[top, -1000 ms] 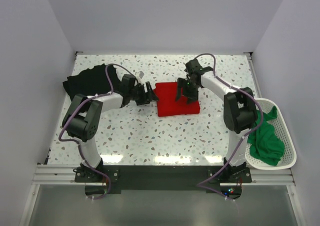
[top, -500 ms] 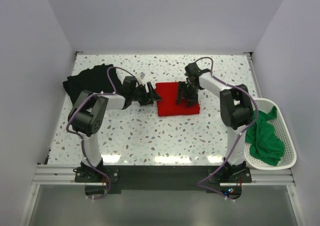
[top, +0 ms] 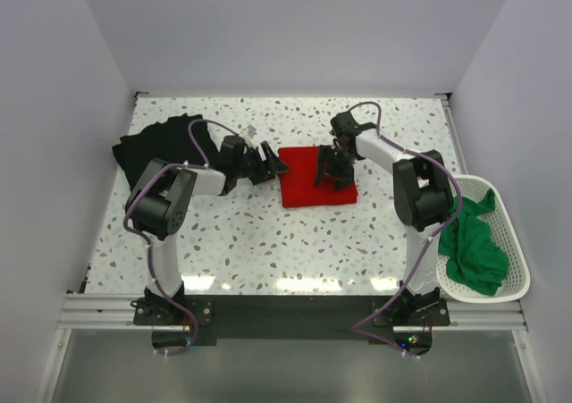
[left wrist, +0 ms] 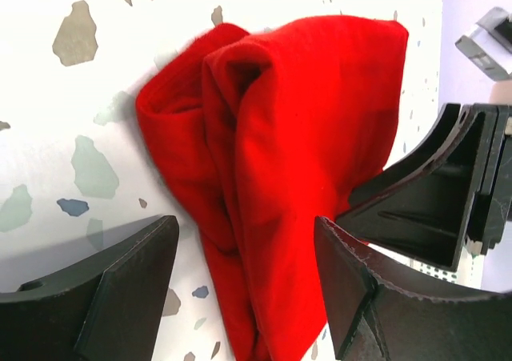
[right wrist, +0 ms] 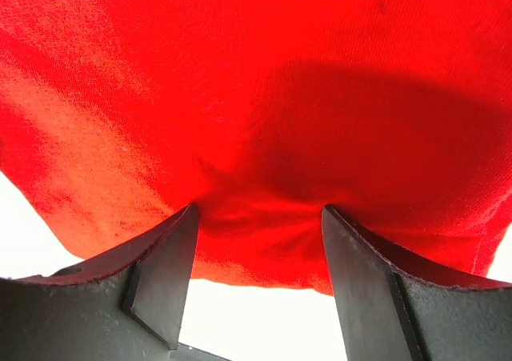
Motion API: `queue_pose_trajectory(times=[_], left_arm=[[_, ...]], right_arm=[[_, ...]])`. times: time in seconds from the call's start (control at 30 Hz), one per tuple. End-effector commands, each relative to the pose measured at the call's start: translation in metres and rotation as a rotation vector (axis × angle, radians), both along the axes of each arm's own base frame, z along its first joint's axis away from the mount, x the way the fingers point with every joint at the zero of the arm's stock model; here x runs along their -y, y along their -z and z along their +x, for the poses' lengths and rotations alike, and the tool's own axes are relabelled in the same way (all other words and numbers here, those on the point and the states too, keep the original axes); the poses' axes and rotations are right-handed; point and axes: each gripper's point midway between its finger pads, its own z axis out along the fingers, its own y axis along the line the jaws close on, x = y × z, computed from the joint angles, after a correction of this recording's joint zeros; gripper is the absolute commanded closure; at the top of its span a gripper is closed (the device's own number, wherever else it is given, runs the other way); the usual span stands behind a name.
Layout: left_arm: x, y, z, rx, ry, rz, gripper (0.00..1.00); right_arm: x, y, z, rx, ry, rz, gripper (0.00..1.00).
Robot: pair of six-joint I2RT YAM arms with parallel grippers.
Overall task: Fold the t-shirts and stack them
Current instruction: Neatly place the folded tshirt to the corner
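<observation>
The red t-shirt (top: 308,187) lies folded in a thick rectangle at the table's middle. My left gripper (top: 265,163) is open at its left edge; in the left wrist view (left wrist: 248,297) the jaws straddle the bunched red folds (left wrist: 304,121) without closing. My right gripper (top: 329,171) is open on top of the shirt's right half; its fingertips (right wrist: 164,265) press into the red cloth (right wrist: 256,81), which puckers between them. The black t-shirt (top: 156,142) lies spread at the back left. The green t-shirt (top: 474,247) is crumpled in the basket.
The white perforated basket (top: 511,242) hangs off the table's right edge. White walls close in the back and both sides. The speckled tabletop (top: 268,242) shows in front of the red shirt. My right gripper's black body (left wrist: 448,193) shows in the left wrist view.
My left gripper has edged slightly back at the red shirt's left corner. My right gripper has shifted slightly left and down onto the shirt. The shirts have not moved.
</observation>
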Motion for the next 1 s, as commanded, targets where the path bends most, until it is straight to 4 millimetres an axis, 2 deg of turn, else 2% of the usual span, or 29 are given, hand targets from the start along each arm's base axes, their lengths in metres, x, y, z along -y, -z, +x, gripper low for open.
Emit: queue_pose_trajectory(times=[0.0,0.1,0.3,0.5,0.63,0.7,0.8,0.83,0.9,0.93,0.97], left_arm=[[-0.015,0.033,0.004,-0.066,-0.082,0.075,0.26],[-0.017,0.05,-0.002,-0.132,-0.086,0.102,0.26],[-0.01,0.068,-0.01,-0.191,-0.072,0.143,0.26],[0.012,0.075,-0.017,-0.206,-0.027,0.175,0.27],[0.026,0.075,-0.024,-0.216,0.005,0.19,0.33],[0.03,0.075,-0.024,-0.214,0.007,0.205,0.41],[0.027,0.077,-0.024,-0.225,-0.001,0.262,0.58],[0.021,0.08,-0.027,-0.244,-0.004,0.297,0.72],[0.014,0.078,-0.023,-0.239,-0.027,0.342,0.85],[0.01,0.078,-0.024,-0.24,-0.023,0.369,0.94],[0.006,0.076,-0.021,-0.228,-0.038,0.395,0.98]], right_arm=[[0.004,0.015,-0.005,-0.033,0.0,-0.021,0.33],[0.002,0.014,-0.004,-0.029,-0.002,-0.013,0.33],[0.0,0.013,-0.003,-0.027,0.0,0.0,0.33],[-0.003,0.012,-0.002,-0.025,-0.004,0.016,0.33],[-0.005,0.013,-0.003,-0.026,-0.004,0.023,0.33],[-0.005,0.012,-0.003,-0.024,-0.003,0.026,0.33],[-0.005,0.012,-0.003,-0.025,-0.004,0.029,0.33],[-0.005,0.011,-0.003,-0.024,-0.003,0.031,0.33],[-0.006,0.009,-0.004,-0.023,-0.007,0.036,0.33],[-0.006,0.006,-0.003,-0.018,-0.009,0.037,0.33],[-0.006,0.004,-0.002,-0.013,-0.009,0.039,0.32]])
